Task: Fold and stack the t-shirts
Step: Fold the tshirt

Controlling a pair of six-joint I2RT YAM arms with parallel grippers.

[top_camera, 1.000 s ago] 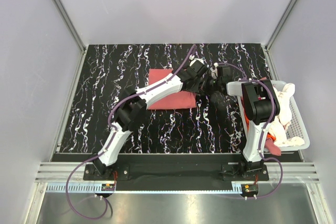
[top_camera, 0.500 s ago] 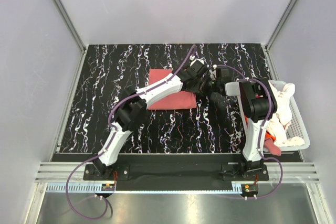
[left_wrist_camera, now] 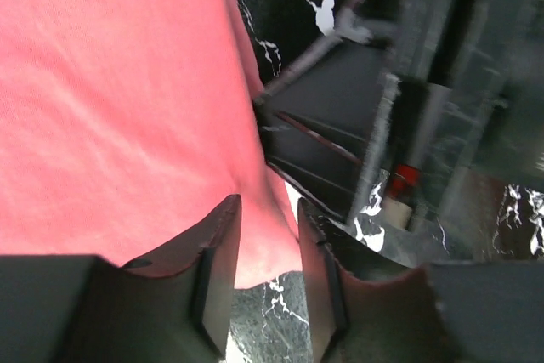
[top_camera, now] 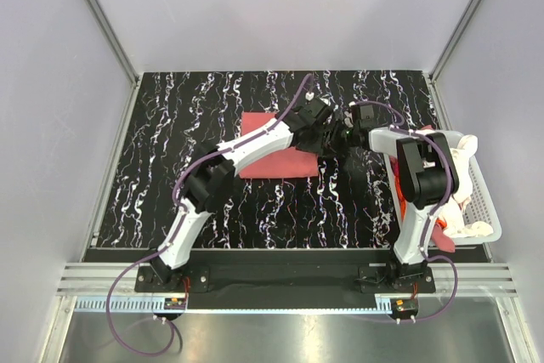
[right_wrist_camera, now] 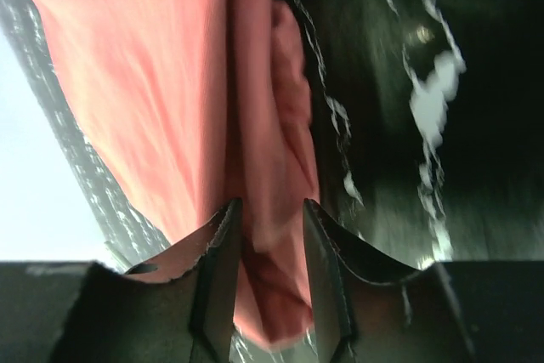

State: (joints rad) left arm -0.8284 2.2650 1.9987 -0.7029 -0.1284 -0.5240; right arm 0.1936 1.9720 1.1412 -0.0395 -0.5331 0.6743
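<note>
Now that it lies flat mid-table [top_camera: 170, 142], the folded pink shirt [top_camera: 276, 163] is let go: left gripper [left_wrist_camera: 268, 206] and right gripper [right_wrist_camera: 269, 206], at its right edge, just parted to narrow gaps. Fold likely done.

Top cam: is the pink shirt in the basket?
No, the pink shirt lies folded on the table, outside the white basket.

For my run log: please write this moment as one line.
pink t-shirt: folded, lying flat | left tool: open, at its edge | right tool: open, over same edge
</note>
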